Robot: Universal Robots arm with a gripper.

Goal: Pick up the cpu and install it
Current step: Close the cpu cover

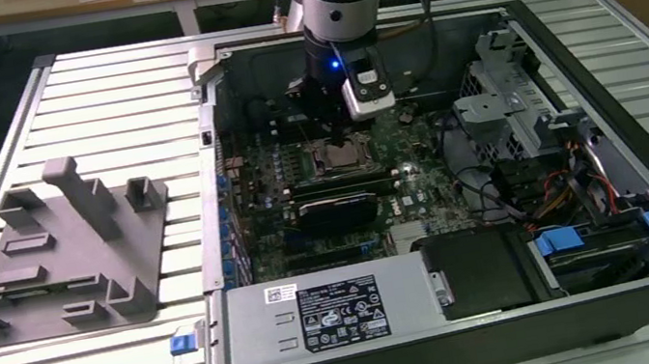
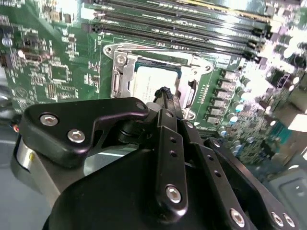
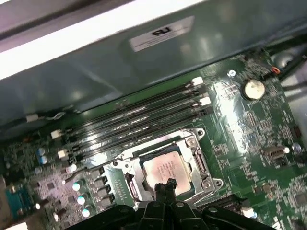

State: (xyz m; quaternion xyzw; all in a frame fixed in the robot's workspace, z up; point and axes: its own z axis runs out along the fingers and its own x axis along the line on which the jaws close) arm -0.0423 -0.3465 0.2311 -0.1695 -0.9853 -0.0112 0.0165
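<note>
The cpu (image 3: pixel 167 166) lies flat inside the metal-framed motherboard socket (image 3: pixel 197 161), silver top up; in the second wrist view the cpu (image 2: pixel 145 82) sits in the same socket (image 2: pixel 118 76). In the exterior view the cpu (image 1: pixel 339 152) is in the middle of the board inside the open computer case (image 1: pixel 204 142). My gripper (image 3: pixel 166 185) hangs just above the chip, its two black fingers pressed together with nothing between them. The same gripper (image 2: pixel 164 93) covers part of the chip's near edge, and in the exterior view my gripper (image 1: pixel 330 115) is over the board.
A grey plastic fixture (image 1: pixel 62 253) with upright posts stands on the slatted table at the exterior view's left. Black memory slots (image 3: pixel 134 120) run beside the socket. A power supply (image 1: pixel 326 314) and drive bays (image 1: pixel 506 94) with cables crowd the case.
</note>
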